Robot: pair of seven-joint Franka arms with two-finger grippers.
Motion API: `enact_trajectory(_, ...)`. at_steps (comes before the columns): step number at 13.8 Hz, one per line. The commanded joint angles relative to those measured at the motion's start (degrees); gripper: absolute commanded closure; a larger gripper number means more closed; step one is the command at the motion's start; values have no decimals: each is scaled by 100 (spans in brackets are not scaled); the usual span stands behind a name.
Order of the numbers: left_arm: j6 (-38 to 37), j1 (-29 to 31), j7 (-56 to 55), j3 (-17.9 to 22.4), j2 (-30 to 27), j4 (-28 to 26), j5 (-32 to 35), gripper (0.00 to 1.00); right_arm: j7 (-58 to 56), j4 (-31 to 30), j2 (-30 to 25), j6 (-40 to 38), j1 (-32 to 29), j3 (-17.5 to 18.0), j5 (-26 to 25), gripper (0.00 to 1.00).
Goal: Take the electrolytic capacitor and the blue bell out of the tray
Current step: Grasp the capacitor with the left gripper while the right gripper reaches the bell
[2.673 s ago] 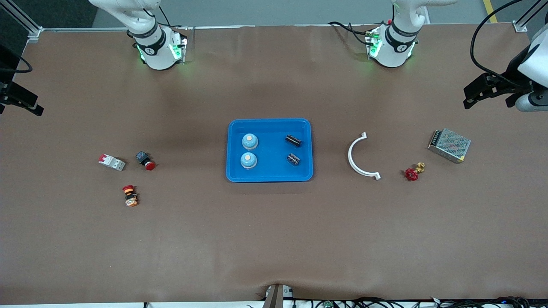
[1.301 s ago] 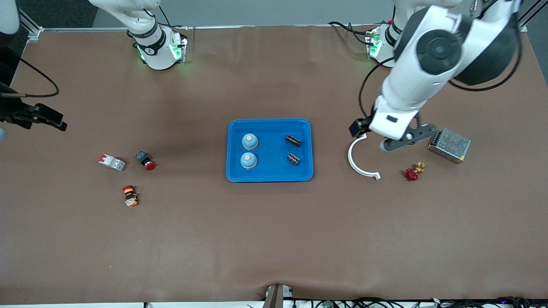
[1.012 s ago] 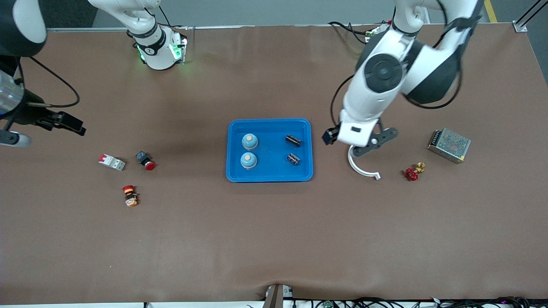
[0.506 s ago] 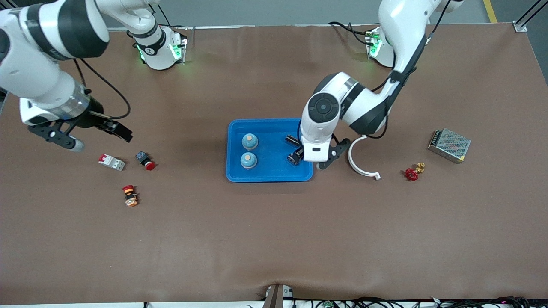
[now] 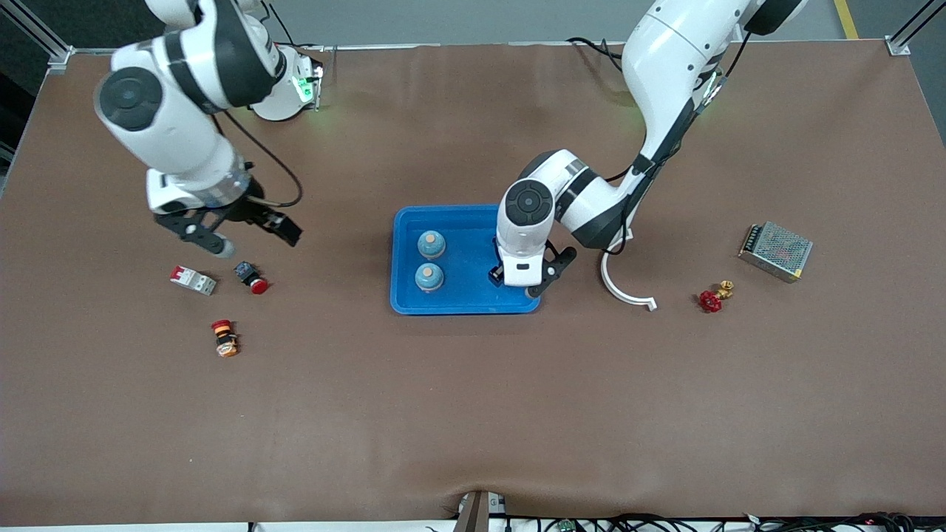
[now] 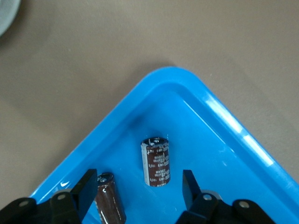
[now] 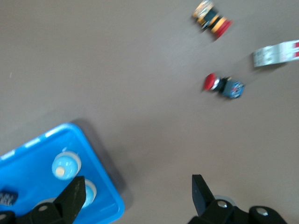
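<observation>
Left claw (image 6: 135, 186) wide over tray capacitor (image 6: 156, 161) – right claw (image 7: 135, 193) over table (image 5: 443, 414)

I am viewing the whole table (image 5: 473, 414) from a high front camera facing both arm bases. My left wrist camera is looking down closely into a corner of the blue tray (image 6: 219, 116). My right wrist camera is looking from higher up, sharing that tray's other end.

The left gripper (image 5: 519, 279) hides both capacitors from the front view.
</observation>
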Motion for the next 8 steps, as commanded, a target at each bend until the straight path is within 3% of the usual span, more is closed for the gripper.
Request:
enact_trajectory(1, 195, -140, -290, 48, 196, 91, 252, 21, -99, -62, 192, 205, 616, -62, 16, 0)
enact_trajectory(5, 538, -149, -379, 57, 407, 91, 357, 25, -311, -71, 693, 1004, 1215, -54, 16, 0)
enact_trajectory(8, 548, -149, -379, 57, 512, 82, 419, 42, -294, -97, 1089, 1549, 1287, -54, 24, 0)
